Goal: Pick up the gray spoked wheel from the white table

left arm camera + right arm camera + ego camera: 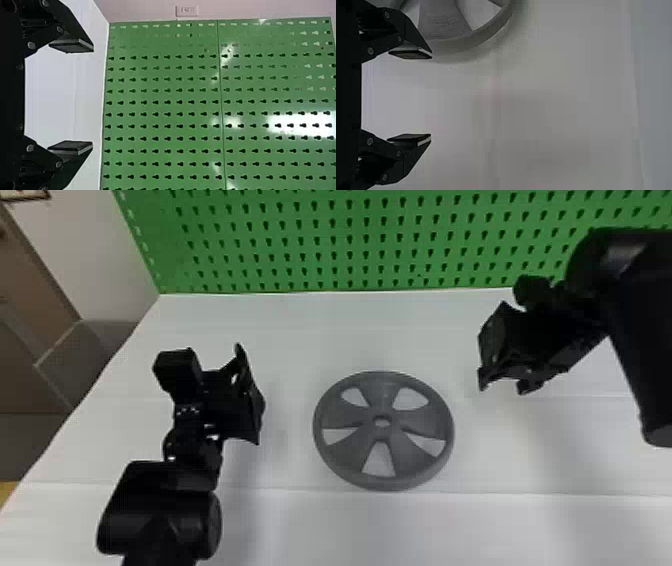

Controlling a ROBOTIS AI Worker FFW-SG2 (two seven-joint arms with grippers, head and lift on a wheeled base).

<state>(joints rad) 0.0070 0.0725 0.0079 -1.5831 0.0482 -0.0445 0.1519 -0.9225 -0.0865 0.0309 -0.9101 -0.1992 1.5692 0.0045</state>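
Observation:
The gray spoked wheel (352, 450) lies flat on the white table (280, 335), between my two arms. Left of the wheel is my left gripper (250, 395), apart from it. My right gripper (487, 352) hangs over the table to the wheel's right, touching nothing. In the left wrist view, the left gripper (75, 97) is open with nothing between its fingers. Widely parted fingers also show on the right gripper (415, 97) in the right wrist view, where part of the wheel's rim (478, 37) appears beyond one finger.
A green pegboard (320, 245) stands along the table's back edge. To the left of the table are a gray panel (85, 355) and a brown door-like surface (30, 275). The right forearm (645, 320) hangs above the table's right side.

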